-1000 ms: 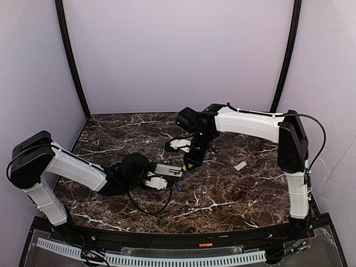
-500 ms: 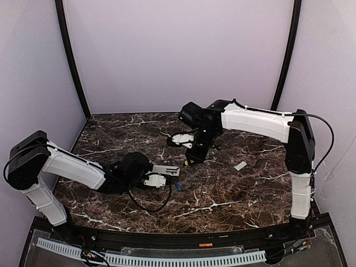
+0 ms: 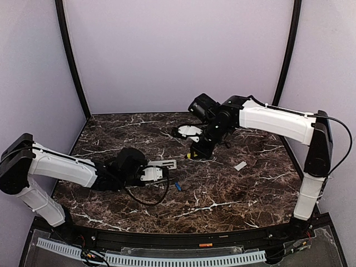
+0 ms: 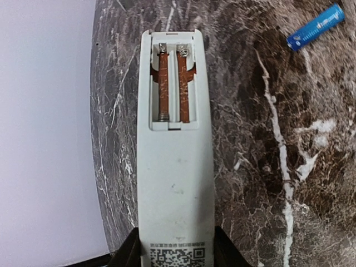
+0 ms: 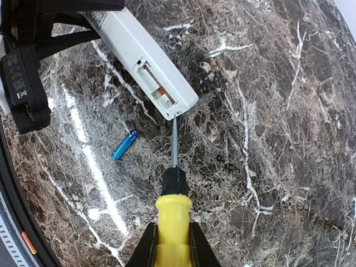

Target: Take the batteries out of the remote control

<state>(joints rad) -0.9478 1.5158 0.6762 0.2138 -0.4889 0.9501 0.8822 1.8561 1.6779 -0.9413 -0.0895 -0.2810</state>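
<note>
Near the middle of the worktop, a little toward its left edge, your left gripper (image 4: 173, 257) is clenched on the remote control (image 4: 175, 183). Its two dark fingers (image 4: 130, 253) press the white bar's long sides at the end that carries the code mark (image 4: 183, 260). The bar's other end points toward the right edge. Whether the bar rests on the marble or hangs just above it, you cannot tell.

The battery compartment (image 4: 173, 83) faces up with its lid off. Two orange-brown strips lie side by side inside, with small metal contacts at their far ends. I cannot tell whether either strip is a battery.

One of the batteries (image 4: 315, 26), blue, lies alone on the marble just beside the remote control's open end, on the side toward the near edge, and touches nothing.

Your right gripper (image 5: 172, 250) grasps the yellow handle of a screwdriver (image 5: 173, 211), one finger on each side. The thin metal shaft points at the remote control's open end, and from the right wrist its tip appears to meet that end edge. Real contact cannot be judged.

A small white lid (image 3: 240, 166) lies flat toward the right edge, well apart from both grippers.
</note>
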